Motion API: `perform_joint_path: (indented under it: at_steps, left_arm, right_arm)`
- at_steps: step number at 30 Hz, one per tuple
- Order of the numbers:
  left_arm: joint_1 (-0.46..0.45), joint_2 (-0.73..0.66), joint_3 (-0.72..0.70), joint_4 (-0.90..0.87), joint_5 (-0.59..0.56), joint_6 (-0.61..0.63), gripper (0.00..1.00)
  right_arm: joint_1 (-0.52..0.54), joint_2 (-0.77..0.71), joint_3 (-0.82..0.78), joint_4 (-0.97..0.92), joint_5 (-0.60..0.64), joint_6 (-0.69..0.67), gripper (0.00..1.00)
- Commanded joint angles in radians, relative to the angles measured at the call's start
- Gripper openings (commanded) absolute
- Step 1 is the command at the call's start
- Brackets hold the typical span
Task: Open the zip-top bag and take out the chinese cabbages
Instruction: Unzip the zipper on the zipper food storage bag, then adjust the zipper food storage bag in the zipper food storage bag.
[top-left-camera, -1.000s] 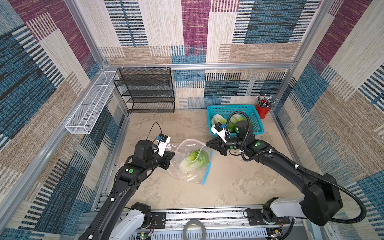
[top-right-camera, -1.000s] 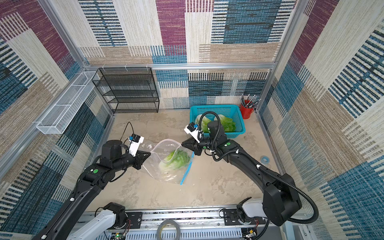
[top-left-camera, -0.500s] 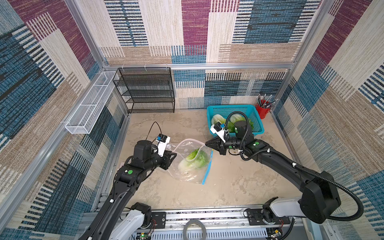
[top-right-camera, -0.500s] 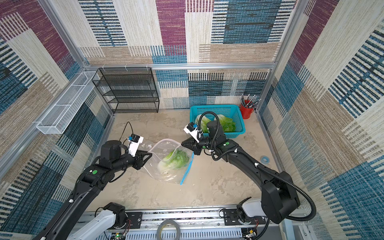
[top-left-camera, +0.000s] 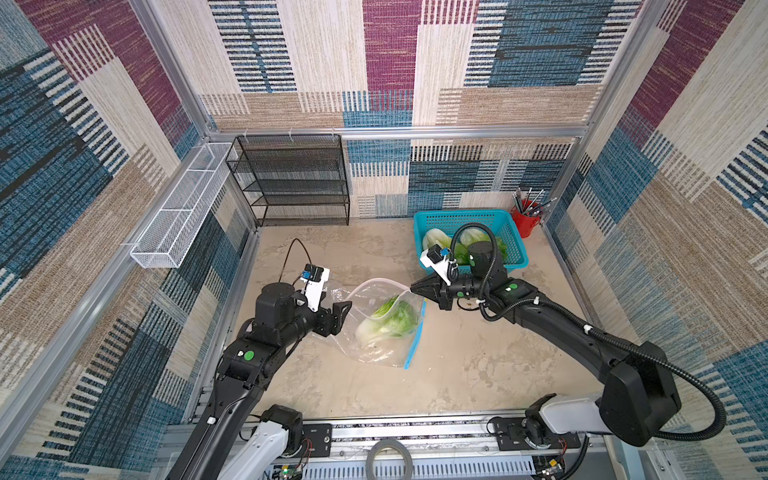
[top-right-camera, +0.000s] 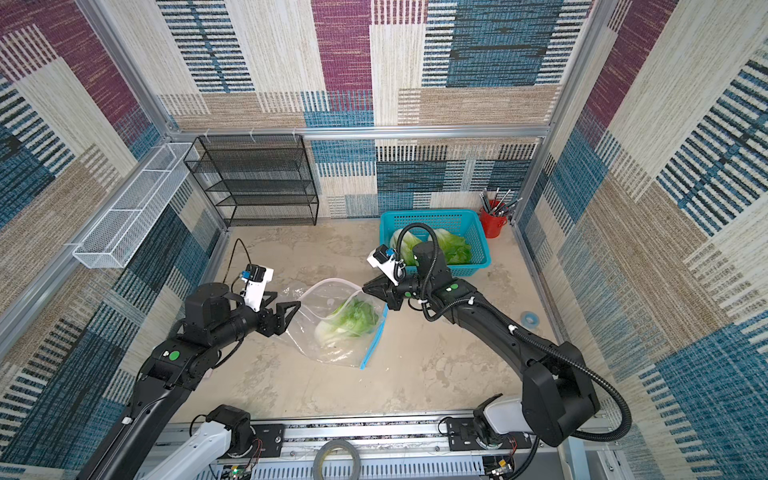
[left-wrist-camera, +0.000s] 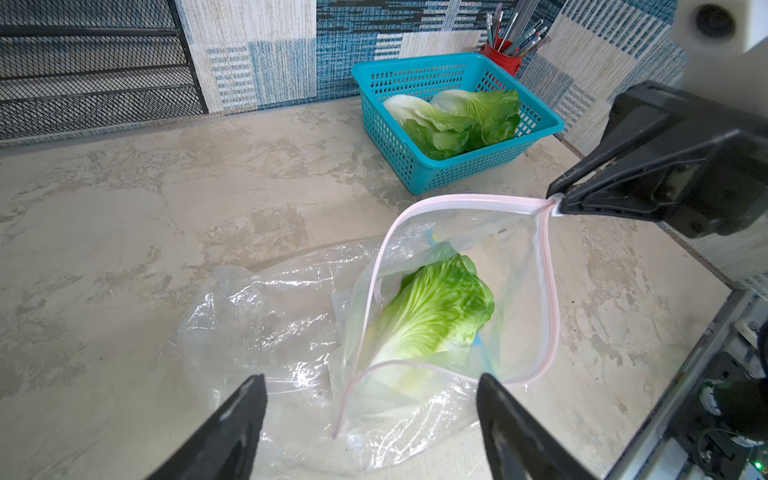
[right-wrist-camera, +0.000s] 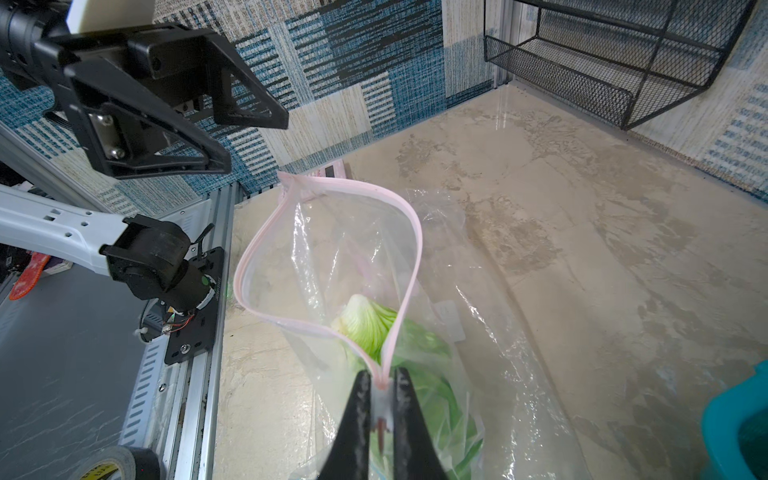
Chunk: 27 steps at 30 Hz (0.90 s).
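The clear zip-top bag (top-left-camera: 380, 340) lies mid-table with its pink zip rim (left-wrist-camera: 550, 291) gaping in a wide loop. One chinese cabbage (top-left-camera: 395, 320) (left-wrist-camera: 436, 307) lies inside it. Two more cabbages (top-left-camera: 436, 241) (top-right-camera: 453, 249) sit in the blue basket. My right gripper (top-left-camera: 412, 286) (right-wrist-camera: 381, 374) is shut on one corner of the rim and holds it off the table. My left gripper (top-left-camera: 343, 318) (left-wrist-camera: 370, 380) stands open at the opposite side of the bag's mouth, gripping nothing.
The blue basket (top-left-camera: 461, 214) stands at the back right beside a red cup of pencils (top-left-camera: 525, 220). A black mesh shelf (top-left-camera: 299, 183) lines the back wall, and a white wire tray (top-left-camera: 178, 212) hangs on the left wall. A tape roll (top-left-camera: 388, 459) rests on the front rail.
My left gripper has gone from shut on the bag's edge to wide open, letting the bag go. The right gripper keeps its hold and has barely moved.
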Motion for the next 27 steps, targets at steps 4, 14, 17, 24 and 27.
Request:
perform_joint_path:
  at_steps: [4,14,17,24,27]
  left_arm:
    - [0.001,0.058,0.071,-0.003,0.039,0.037,0.85]
    - [0.0,0.388,0.354,-0.211,0.125,0.15,0.76]
    - [-0.001,0.446,0.385,-0.228,0.138,0.157,0.69]
    - [-0.002,0.526,0.4,-0.226,0.13,0.176,0.66]
    - [-0.003,0.553,0.404,-0.221,0.133,0.174,0.65]
  right_arm:
    - [0.0,0.007,0.005,0.005,-0.022,-0.024,0.0]
    - [0.001,0.002,0.002,-0.013,-0.047,-0.056,0.0]
    - [0.001,-0.001,0.0,-0.017,-0.051,-0.062,0.0]
    - [0.0,-0.006,-0.003,-0.028,-0.051,-0.069,0.0]
    - [0.0,-0.002,-0.003,-0.027,-0.051,-0.069,0.0]
